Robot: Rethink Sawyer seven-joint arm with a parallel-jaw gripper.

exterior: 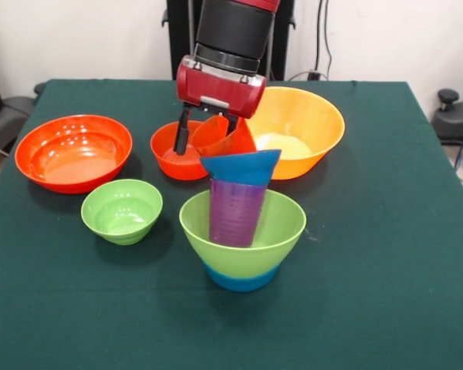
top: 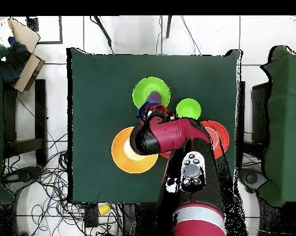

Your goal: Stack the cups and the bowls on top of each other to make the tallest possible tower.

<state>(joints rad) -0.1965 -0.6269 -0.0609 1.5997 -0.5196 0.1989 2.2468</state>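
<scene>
Front view: my gripper (exterior: 210,131) pinches orange-red cup (exterior: 222,137) above tower (exterior: 242,223); green-on-blue base, purple cup (exterior: 235,210), dark blue bowl (exterior: 241,166) stacked; four bowls left, I judge.

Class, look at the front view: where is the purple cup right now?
The purple cup stands inside the light green bowl at front centre, under a tilted dark blue bowl, right of the small green bowl.

Bowls seven: yellow-orange (exterior: 312,116), big red (exterior: 73,150), small red (exterior: 174,154), two green (exterior: 122,210) (exterior: 274,231), light blue (exterior: 241,279), dark blue (exterior: 243,166); cups two: purple (exterior: 235,212), orange (exterior: 225,139).
</scene>
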